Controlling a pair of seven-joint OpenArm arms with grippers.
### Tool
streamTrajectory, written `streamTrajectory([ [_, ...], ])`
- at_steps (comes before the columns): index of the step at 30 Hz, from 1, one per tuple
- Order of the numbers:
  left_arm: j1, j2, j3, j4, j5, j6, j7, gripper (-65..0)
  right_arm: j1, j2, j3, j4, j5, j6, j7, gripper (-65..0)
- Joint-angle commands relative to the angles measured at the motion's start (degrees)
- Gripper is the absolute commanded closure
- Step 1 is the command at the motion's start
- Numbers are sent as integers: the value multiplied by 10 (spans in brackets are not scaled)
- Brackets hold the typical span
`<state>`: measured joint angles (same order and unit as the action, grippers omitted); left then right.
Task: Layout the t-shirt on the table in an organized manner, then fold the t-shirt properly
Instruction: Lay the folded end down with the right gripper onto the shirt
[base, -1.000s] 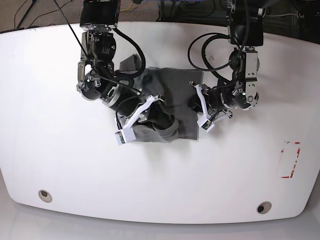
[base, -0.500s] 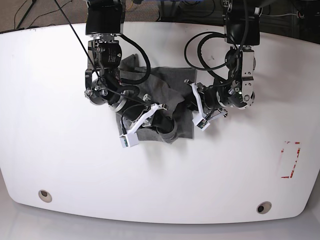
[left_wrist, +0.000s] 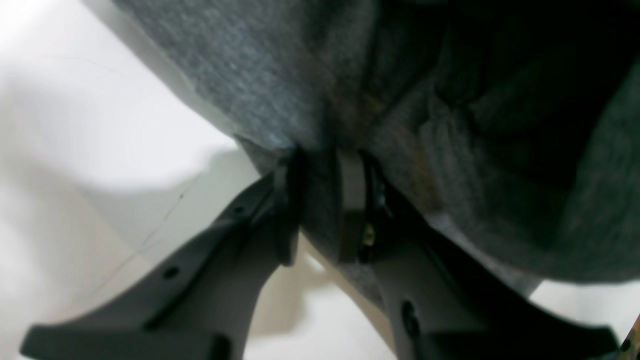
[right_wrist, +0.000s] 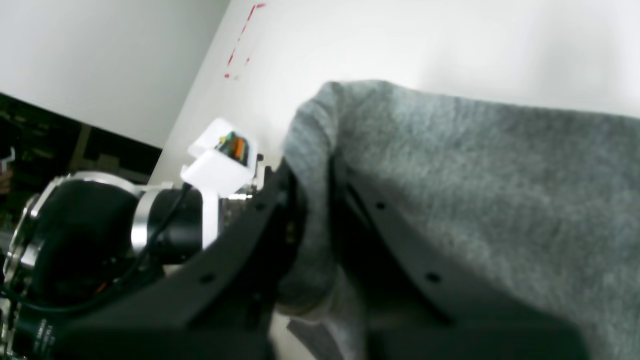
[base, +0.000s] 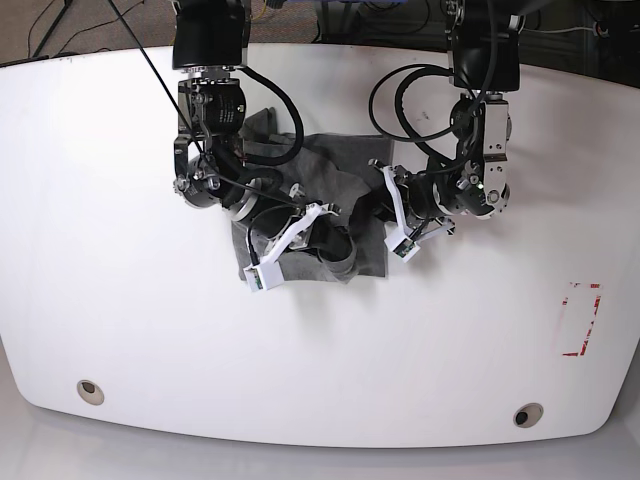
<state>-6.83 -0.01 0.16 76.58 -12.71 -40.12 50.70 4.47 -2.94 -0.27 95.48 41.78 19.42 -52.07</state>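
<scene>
- In the left wrist view, the left hand (left_wrist: 320, 205) pinches a fold of the t-shirt (left_wrist: 400, 100) tight between its two fingers, in the middle of the frame.
- In the right wrist view, the right hand (right_wrist: 315, 210) is closed on a rolled edge of the shirt, low in the middle.
- In the base view, the shirt lies mostly flat, partly folded, with one end lifted, in the upper middle of the white desk (base: 120, 250), between both arms.
- To do this step well, the right hand should bring its end over toward the left hand and lay it down, so the shirt is folded.
- Move slowly, or the cloth may slip out.
</scene>
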Motion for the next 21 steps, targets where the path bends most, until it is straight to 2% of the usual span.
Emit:
streamTrajectory([
  [1,0,-1,2,-3,27,1,35,-103,12,-2,-12,9,13,5,14,-133],
  [4,0,-1,2,-3,27,1,35,-103,12,-2,-21,9,13,3,14,-306],
  [5,0,-1,2,-3,27,1,35,-103,12,-3,-22,10,13,2,14,-339],
  [6,0,-1,2,-3,27,1,35,-103,12,-3,-24,10,14,-3,14,-420],
  [9,0,-1,2,-3,27,1,35,-103,12,-3,-36,13,14,-9,14,-544],
  [11,0,-1,2,-3,27,1,35,-103,13,-3,-41,13,15,-9,14,-595],
  [18,-2,-2,1,9,25,1,37,-103,21,3,-43,22,14,-9,14,-582],
  [21,-2,-4,1,38,25,1,37,-103,27,19,-44,39,13,-8,14,-582],
])
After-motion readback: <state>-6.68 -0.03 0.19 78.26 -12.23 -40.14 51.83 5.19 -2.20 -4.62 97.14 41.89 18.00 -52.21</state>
